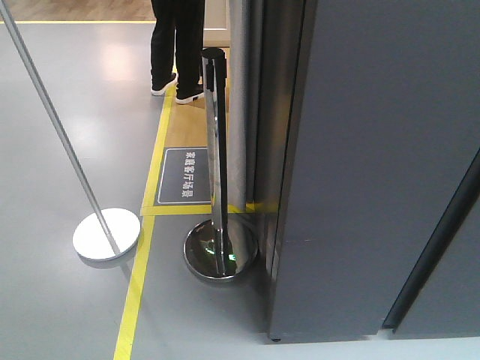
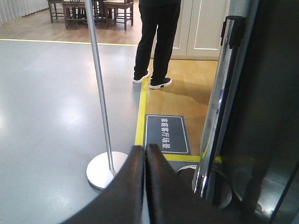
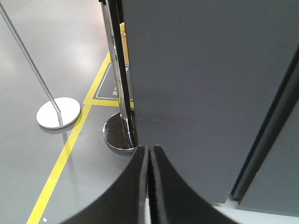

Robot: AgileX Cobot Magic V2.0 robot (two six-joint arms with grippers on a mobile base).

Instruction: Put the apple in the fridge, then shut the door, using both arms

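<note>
Left end effector pressed together, right end effector likewise — both empty, chrome stanchion beside dark grey panel.

Two grippers, two posts, one floor sign, one person, maybe three chairs beyond the person.

Chrome glossy stanchion; matt grey panel.
</note>
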